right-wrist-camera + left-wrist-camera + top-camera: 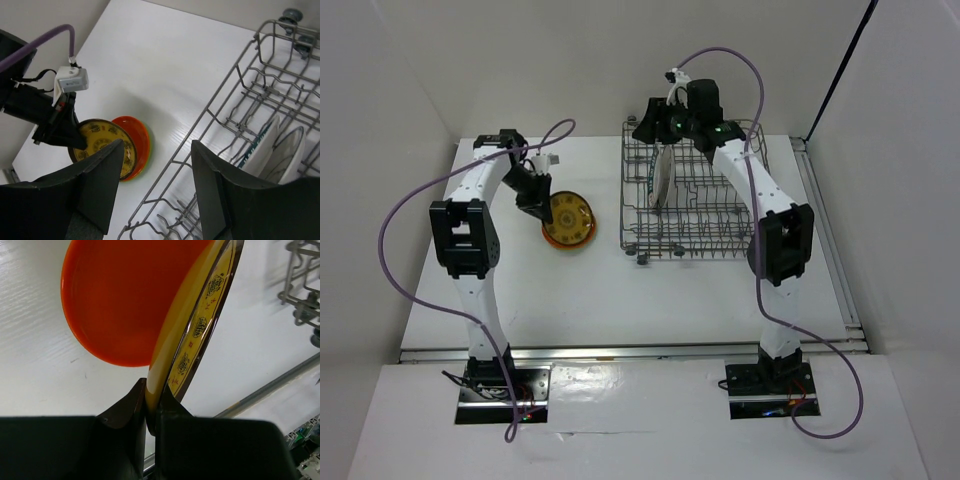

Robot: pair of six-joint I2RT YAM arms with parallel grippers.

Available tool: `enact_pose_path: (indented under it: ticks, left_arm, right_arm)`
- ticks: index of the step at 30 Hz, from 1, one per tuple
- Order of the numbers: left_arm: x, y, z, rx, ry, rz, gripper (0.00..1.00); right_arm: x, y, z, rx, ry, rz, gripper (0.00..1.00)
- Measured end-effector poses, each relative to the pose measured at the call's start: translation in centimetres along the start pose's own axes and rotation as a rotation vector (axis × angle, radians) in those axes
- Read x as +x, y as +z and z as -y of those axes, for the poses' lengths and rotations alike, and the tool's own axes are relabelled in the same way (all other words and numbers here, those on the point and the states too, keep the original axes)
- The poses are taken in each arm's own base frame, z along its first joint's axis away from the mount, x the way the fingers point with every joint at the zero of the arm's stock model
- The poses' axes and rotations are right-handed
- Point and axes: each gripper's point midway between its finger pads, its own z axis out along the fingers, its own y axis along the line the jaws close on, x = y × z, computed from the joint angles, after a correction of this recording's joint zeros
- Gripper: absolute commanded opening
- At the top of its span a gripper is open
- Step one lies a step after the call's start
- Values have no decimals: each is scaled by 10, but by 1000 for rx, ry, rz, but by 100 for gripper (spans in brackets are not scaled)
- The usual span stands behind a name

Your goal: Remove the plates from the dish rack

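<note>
My left gripper [152,396] is shut on the rim of the golden-brown patterned plate [201,329], which tilts over the orange plate [125,300] lying on the table. From above, that gripper [535,200] and the golden-brown plate [570,214] sit left of the dish rack [720,215]. A thin lime green edge [150,150] shows under the orange plate [143,137]. My right gripper [157,145] is open and holds nothing. It hovers over the rack's left side [220,115]. A white plate with a dark blue-green rim [261,150] stands upright between the tines, also seen from above [660,182].
The grey wire rack fills the back right of the table, two wheels [642,258] at its near left corner. White walls close in on the left, back and right. A metal rail [620,350] runs along the table's near edge.
</note>
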Motion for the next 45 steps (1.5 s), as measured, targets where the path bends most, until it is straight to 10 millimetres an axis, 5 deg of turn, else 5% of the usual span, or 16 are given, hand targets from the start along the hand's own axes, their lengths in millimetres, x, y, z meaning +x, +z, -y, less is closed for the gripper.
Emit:
enact_pose_path:
  ticks: [7, 9, 12, 19, 27, 35, 42, 45]
  left_arm:
    - [1, 14, -20, -69, -39, -25, 6]
    - [2, 16, -24, -70, -49, -29, 23]
    - [5, 19, -26, -52, -66, -40, 29]
    - [30, 46, -43, -64, -106, -158, 72]
    - [25, 41, -58, -155, -90, -161, 81]
    - [12, 25, -55, -178, -65, -105, 82]
    - [-7, 9, -45, -163, -41, -39, 82]
    - [-8, 3, -40, -154, -36, -27, 100]
  right_arm:
    - [-5, -20, 19, 192, 60, 20, 64]
    - [-5, -34, 18, 229, 81, 32, 64]
    - [-13, -51, 11, 249, 99, 61, 64]
    - [-26, -64, 6, 278, 110, 101, 64]
    - [-12, -73, 31, 443, 139, 40, 64]
    - [50, -46, 83, 608, 155, -126, 49]
    - [94, -21, 100, 680, 138, -229, 43]
    - [94, -15, 104, 703, 129, -227, 43]
